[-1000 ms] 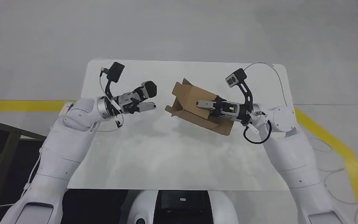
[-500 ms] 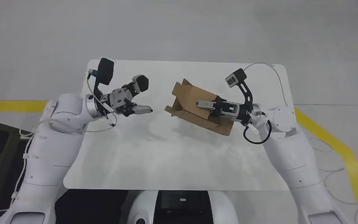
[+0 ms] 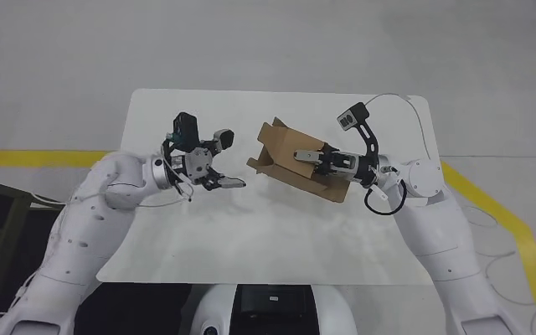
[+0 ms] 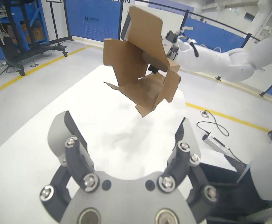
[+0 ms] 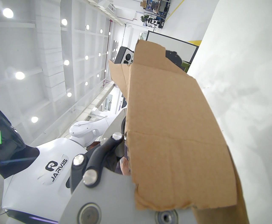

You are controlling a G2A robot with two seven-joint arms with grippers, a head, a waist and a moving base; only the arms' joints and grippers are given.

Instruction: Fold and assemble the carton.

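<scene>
dark lettering with a small logo stands on the blue perforated partition panel (image 4: 91, 18) in the room behind; it is a brand mark, left unread. the white label on the black wrist camera block (image 3: 345, 120) is too small to read.

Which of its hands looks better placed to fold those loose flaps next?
Probably the left hand: it is open, empty and facing the open end of the carton, which the right hand is shut on and holding up.

Grey floor (image 3: 251, 42) with yellow line (image 3: 42, 157) — blue wall panels (image 4: 95, 21)
</scene>
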